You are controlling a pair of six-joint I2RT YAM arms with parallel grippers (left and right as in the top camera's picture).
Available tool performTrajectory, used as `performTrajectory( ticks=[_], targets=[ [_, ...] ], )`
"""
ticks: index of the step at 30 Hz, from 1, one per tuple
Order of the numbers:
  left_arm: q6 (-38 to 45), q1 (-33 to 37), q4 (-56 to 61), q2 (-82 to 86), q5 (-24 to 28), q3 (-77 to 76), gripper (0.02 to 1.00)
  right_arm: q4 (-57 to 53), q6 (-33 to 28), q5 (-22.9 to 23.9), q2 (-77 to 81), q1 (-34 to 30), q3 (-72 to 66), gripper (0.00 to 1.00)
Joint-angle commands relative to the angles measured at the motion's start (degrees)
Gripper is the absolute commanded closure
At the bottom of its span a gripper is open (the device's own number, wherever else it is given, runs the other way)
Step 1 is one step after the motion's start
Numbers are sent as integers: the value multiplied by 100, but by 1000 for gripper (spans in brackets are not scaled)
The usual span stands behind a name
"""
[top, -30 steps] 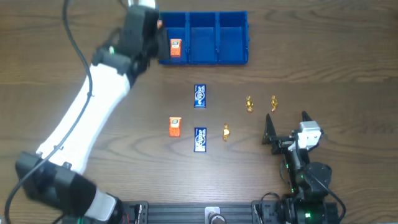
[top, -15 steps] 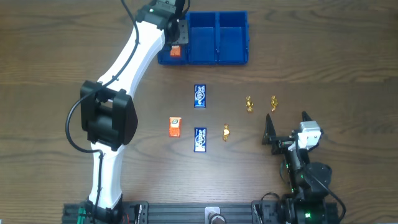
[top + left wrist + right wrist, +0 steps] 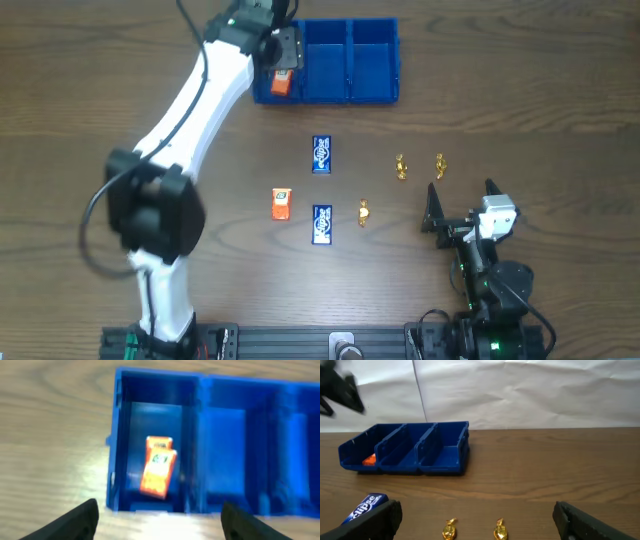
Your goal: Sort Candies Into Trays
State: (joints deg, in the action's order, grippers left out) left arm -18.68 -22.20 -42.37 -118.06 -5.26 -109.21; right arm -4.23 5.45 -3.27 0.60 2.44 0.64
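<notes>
A blue three-compartment tray (image 3: pixel 375 95) stands at the far middle of the table. My left gripper (image 3: pixel 284 47) hangs open above its left compartment, with nothing between the fingers (image 3: pixel 75 520). Two orange candies (image 3: pixel 157 472) lie overlapping in that compartment (image 3: pixel 150 415). On the table lie one orange candy (image 3: pixel 282 203), two blue candies (image 3: pixel 321 154) (image 3: pixel 321 224) and three gold candies (image 3: pixel 400 166) (image 3: pixel 440 165) (image 3: pixel 364 211). My right gripper (image 3: pixel 462 205) rests open near the front right, close to the gold candies (image 3: pixel 450 529).
The tray's middle and right compartments (image 3: pixel 225 445) hold nothing. The left arm's white links (image 3: pixel 190 110) stretch across the table's left half. Bare wood lies to the right of the tray and along the far right side.
The left arm has swung its gripper from just left of the tray to over the left compartment, and its elbow has shifted. The right arm and the loose candies have not moved.
</notes>
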Motion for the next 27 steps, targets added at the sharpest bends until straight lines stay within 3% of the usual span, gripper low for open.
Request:
performTrajectory(
  ticks=[1,6,11,14,25,27],
  targets=[
    [-195,-553,516,2321,-219,2155,207,-15,50,-28,-31,-2,-20,3],
    [-608,-1174,1130,3495,-177,4656,209,-15,50,-28,-31,-2,-20,3],
    [-1309,-1508,1867,3495,-166,6116,226,-15,50,-28,-31,-2,-20,3],
    [-1488,-1578,2367,3318,-48,6575,226,-15,50,-28,-31,-2,-20,3],
    [-1633,-1681,2382,2581,83,6629,229,-15,50,-28,-31,-2,-20,3],
    [-1720,-1731,2382,2485,55,6629,288,-15,50,-28,-31,-2,-20,3]
  ],
)
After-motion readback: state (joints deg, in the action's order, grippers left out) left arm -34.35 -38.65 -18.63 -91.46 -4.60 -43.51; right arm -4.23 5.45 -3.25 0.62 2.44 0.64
